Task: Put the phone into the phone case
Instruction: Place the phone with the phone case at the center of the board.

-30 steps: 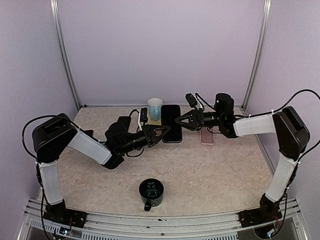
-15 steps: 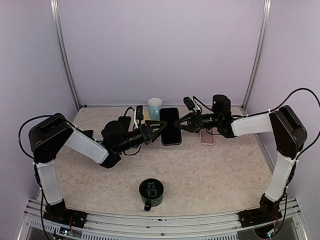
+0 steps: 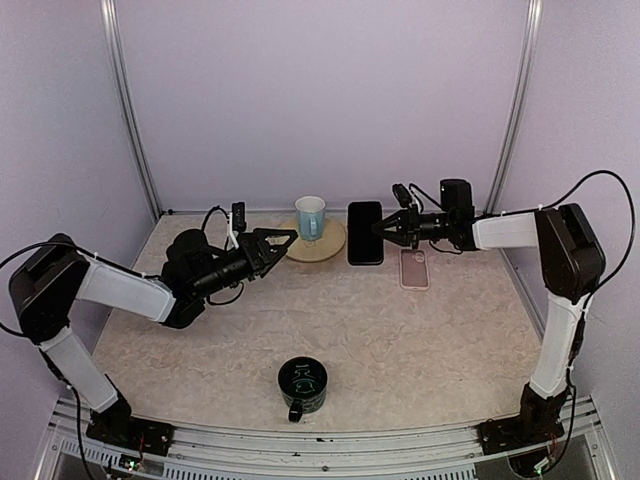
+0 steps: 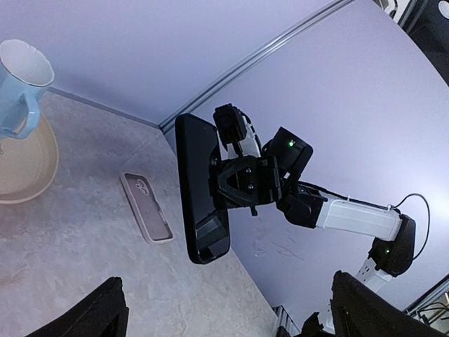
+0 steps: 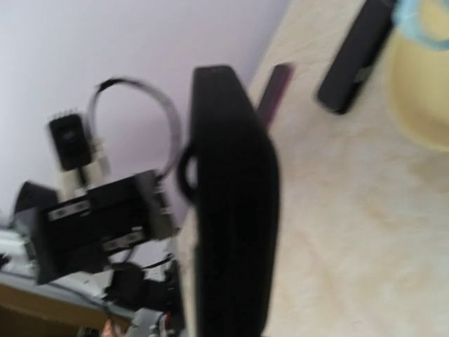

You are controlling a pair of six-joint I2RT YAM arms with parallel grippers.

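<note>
The black phone (image 3: 365,232) hangs above the back of the table with its long side upright, and my right gripper (image 3: 385,230) is shut on its right edge. In the left wrist view the phone (image 4: 202,189) shows its dark face, the right gripper (image 4: 245,179) clamped behind it. The pinkish phone case (image 3: 414,268) lies flat and open side up on the table, just right of and below the phone; it is also in the left wrist view (image 4: 146,216). My left gripper (image 3: 275,243) is open and holds nothing, well left of the phone. The right wrist view is blurred, and the phone's edge (image 5: 231,210) stands in the middle of it.
A light blue cup (image 3: 310,215) stands on a yellowish plate (image 3: 325,248) between the left gripper and the phone. A dark mug (image 3: 302,385) sits near the front middle. The enclosure's walls and metal posts (image 3: 515,110) close the back and sides.
My left gripper has opened, let go of the phone and drawn back to the left. The right gripper has carried the phone right, toward the case.
</note>
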